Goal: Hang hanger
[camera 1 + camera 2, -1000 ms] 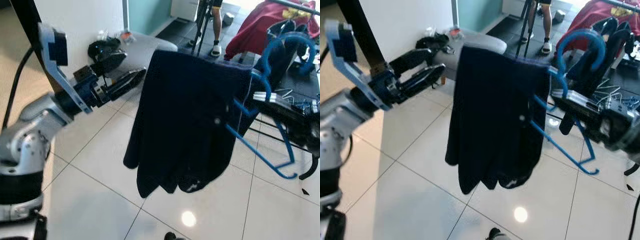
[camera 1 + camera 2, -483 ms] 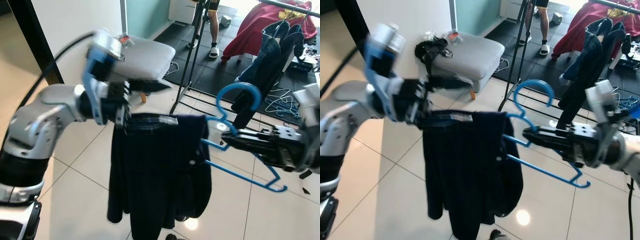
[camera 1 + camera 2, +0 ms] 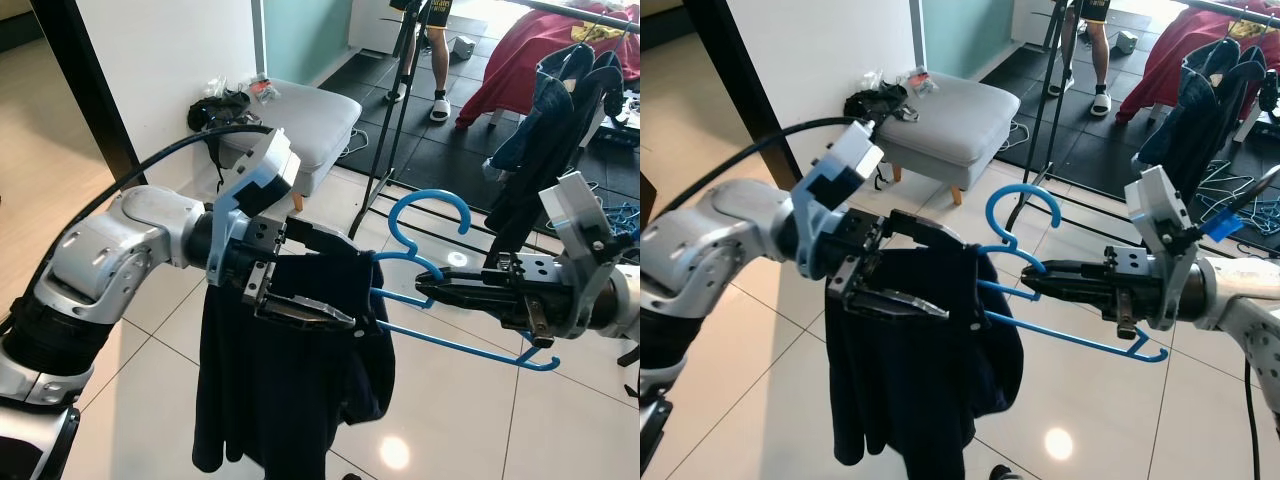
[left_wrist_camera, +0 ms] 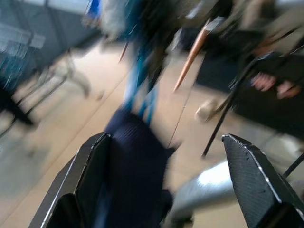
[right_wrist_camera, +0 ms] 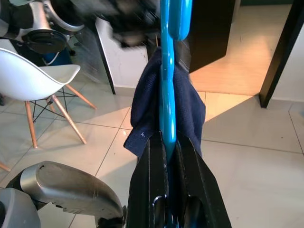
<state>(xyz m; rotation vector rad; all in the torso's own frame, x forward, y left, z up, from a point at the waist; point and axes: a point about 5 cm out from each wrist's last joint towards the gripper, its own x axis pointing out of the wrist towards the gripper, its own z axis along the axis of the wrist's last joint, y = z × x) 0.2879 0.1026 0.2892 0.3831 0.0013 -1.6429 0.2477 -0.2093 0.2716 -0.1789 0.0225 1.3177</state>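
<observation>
A blue plastic hanger (image 3: 455, 345) with a dark navy garment (image 3: 290, 400) draped over it is held out in front of me, its hook (image 3: 430, 205) pointing up. My right gripper (image 3: 425, 292) is shut on the hanger's neck just under the hook; the right wrist view shows the fingers (image 5: 149, 180) clamped on the blue hanger (image 5: 167, 85) with the garment (image 5: 190, 111) beyond. My left gripper (image 3: 345, 280) is open at the garment's top edge, one finger above and one below the fold. In the blurred left wrist view the garment (image 4: 135, 156) lies between the spread fingers (image 4: 247, 171).
A black clothes rack (image 3: 385, 140) with hung clothes (image 3: 545, 110) stands beyond the hanger. A grey ottoman (image 3: 305, 120) sits at the back left beside a black door frame (image 3: 85, 90). A person's legs (image 3: 435, 60) stand at the back. Loose hangers (image 3: 620, 215) lie on the dark mat.
My left arm has swung in from the left, and its open fingers now straddle the garment's top edge. The hanger has come lower and to the left with the right gripper still holding it.
</observation>
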